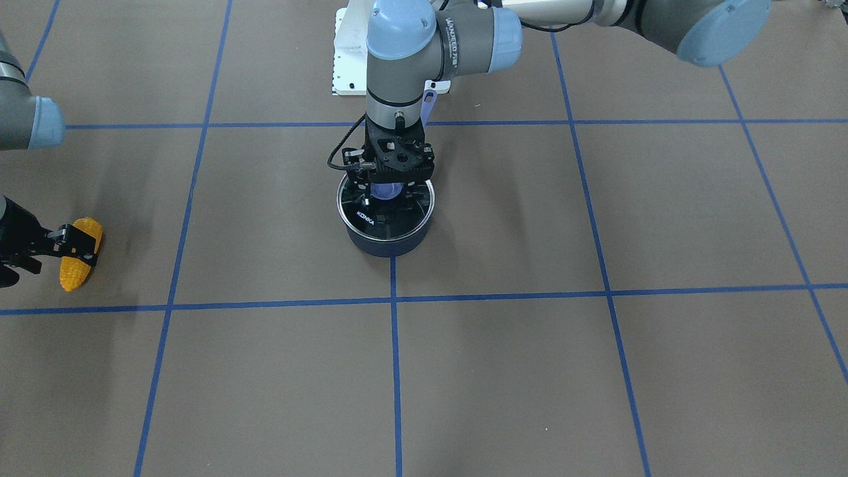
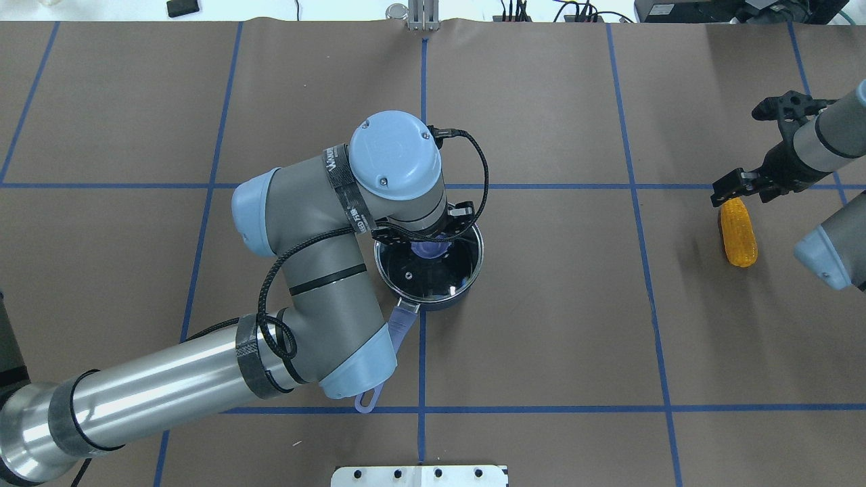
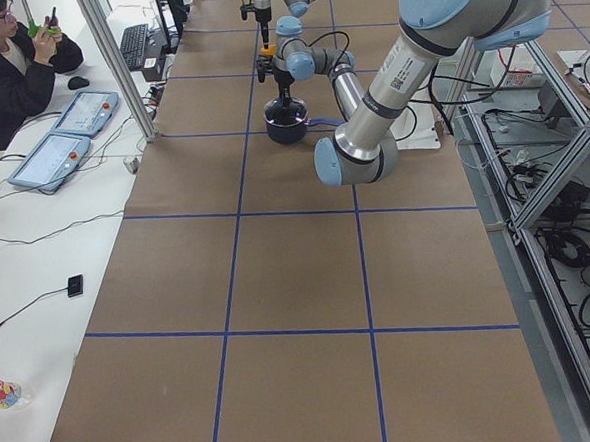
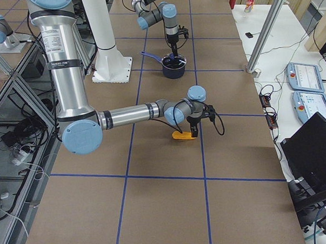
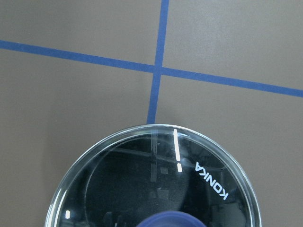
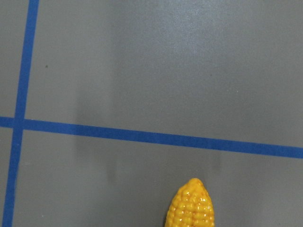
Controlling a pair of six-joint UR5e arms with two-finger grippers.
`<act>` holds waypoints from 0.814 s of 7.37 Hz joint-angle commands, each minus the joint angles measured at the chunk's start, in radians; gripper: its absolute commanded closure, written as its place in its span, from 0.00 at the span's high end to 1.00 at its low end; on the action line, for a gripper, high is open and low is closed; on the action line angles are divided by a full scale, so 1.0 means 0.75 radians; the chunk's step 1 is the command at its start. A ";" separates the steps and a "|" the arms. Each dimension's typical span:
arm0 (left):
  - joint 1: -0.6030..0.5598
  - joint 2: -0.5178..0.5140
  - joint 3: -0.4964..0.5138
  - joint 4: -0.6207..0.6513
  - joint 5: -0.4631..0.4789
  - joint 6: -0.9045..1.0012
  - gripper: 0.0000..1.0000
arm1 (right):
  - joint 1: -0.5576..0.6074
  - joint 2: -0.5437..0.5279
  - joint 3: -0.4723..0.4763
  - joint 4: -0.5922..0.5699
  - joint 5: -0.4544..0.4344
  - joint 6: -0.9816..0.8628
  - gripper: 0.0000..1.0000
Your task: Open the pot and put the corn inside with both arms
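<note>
Corn waiting, pot lidded: the orange-yellow corn cob [image 1: 73, 271] lay flat on the brown-papered table [image 1: 596, 371], well apart from the pot [image 1: 387, 244], out on the robot's right side. Its bumpy rows of kernels shone glossy, and one end tapered to a blunt point. The right gripper [image 1: 77, 244] stood low over the cob with a black finger on either side. It was open, not pinching. The dark pot wore its glass lid [image 1: 371, 222], lettered KONKA. The left gripper [image 1: 389, 192] hung straight down onto it, jaws flanking the lavender knob [image 2: 427, 249]. Whether they were tight on it could not be told. The pot's lavender handle [image 2: 404, 321] pointed toward the robot.
</note>
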 commanded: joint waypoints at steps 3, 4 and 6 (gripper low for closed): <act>-0.095 0.042 -0.198 0.168 -0.087 0.081 0.51 | -0.031 -0.001 -0.025 0.028 -0.028 0.003 1.00; -0.134 0.093 -0.257 0.177 -0.101 0.138 0.51 | -0.037 -0.003 -0.074 0.097 -0.037 0.017 1.00; -0.250 0.191 -0.301 0.175 -0.177 0.274 0.51 | -0.057 -0.027 -0.127 0.210 -0.041 0.066 1.00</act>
